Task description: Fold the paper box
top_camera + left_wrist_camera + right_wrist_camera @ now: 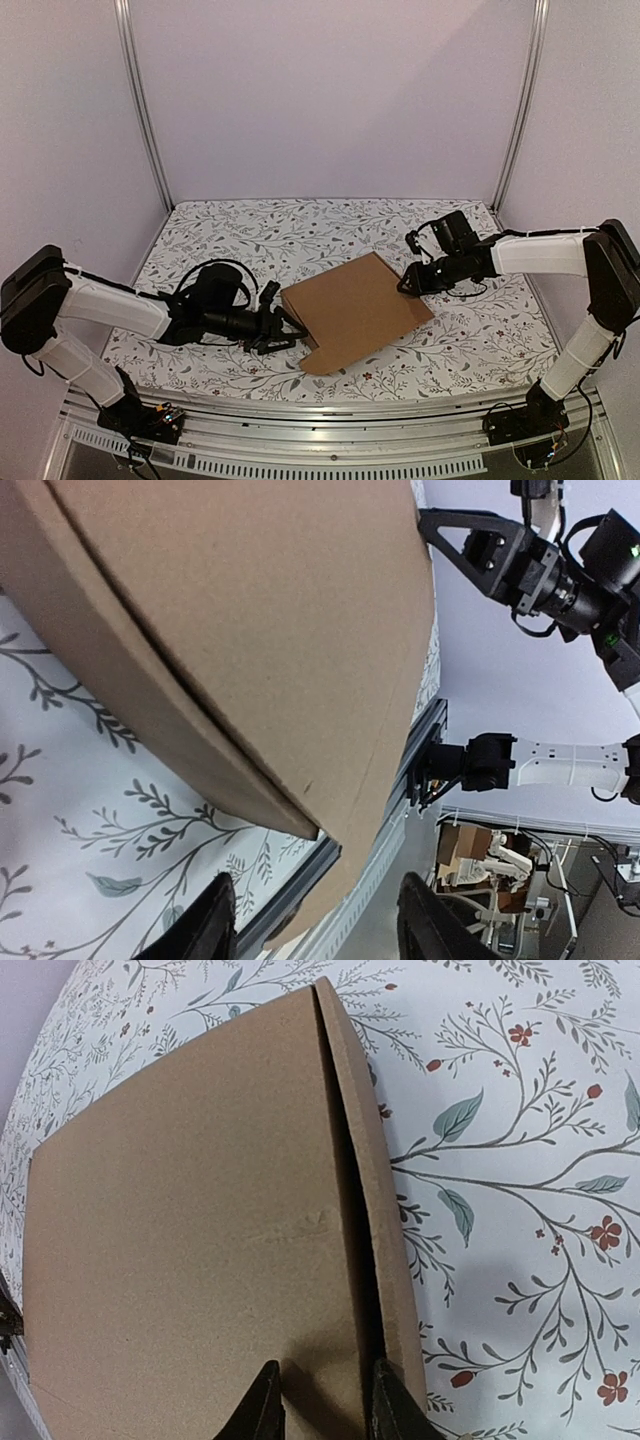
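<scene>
The paper box (355, 310) is plain brown cardboard, folded flat-topped, in the middle of the floral table. My left gripper (285, 332) is at its near left edge. In the left wrist view the left gripper (315, 935) is part open, and a low corner flap of the box (260, 630) hangs between the fingers without touching them. My right gripper (410, 284) is at the box's right edge. In the right wrist view the right gripper (325, 1410) is narrowly open, its fingertips (265, 1405) over the lid (190, 1240) beside the dark slit along the side wall (375, 1210).
The floral tablecloth (480, 340) covers the table. An aluminium rail (340, 410) runs along the near edge and upright frame posts (145, 110) stand at the back corners. The right arm (540, 565) shows beyond the box in the left wrist view.
</scene>
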You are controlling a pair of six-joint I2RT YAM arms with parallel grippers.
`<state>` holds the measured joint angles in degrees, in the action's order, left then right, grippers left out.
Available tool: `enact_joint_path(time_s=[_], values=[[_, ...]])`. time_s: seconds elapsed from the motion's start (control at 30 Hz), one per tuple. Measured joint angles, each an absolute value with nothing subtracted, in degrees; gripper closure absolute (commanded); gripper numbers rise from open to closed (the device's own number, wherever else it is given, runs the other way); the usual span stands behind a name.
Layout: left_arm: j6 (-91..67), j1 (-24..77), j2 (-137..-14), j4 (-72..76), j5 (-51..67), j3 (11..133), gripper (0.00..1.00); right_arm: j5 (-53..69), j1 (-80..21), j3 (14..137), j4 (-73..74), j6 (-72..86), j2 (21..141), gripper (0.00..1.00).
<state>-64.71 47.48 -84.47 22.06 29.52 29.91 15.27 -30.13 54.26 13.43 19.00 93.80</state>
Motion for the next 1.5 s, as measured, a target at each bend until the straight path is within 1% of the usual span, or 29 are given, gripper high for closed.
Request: enact_joint_path(time_s=[0.17,0.47,0.57,0.87,1.0,1.2,1.4,1.5], values=[[-62.13,47.24,-85.38,17.69,28.73,30.96,0.39,13.91,-30.89,54.72,14.2,18.81,93.78,0.67],[-58.04,46.78,-92.14,15.7,27.05,36.91,0.38,9.52,-32.03,56.69,18.39,16.64,93.54,0.61],[-56.93,46.74,-94.48,14.98,26.09,37.85,0.38,7.9,-32.36,56.71,19.4,15.88,93.06,0.57],[-53.89,46.68,-96.77,11.33,23.33,39.29,0.4,4.75,-33.26,56.84,21.06,14.2,89.38,0.55],[-53.01,46.68,-96.77,9.96,22.63,39.38,0.4,3.16,-33.36,57.82,22.44,13.76,87.7,0.52],[-51.53,46.68,-96.36,7.03,21.56,40.14,0.41,-1.26,-33.36,58.57,22.98,12.8,87.0,0.5],[-49.69,46.68,-92.05,2.46,19.59,40.73,0.39,-2.46,-33.36,58.59,22.96,12.51,89.73,0.5],[-49.17,46.68,-89.34,0.86,18.68,41.39,0.38,-2.44,-33.36,58.59,22.92,12.51,92.09,0.52]])
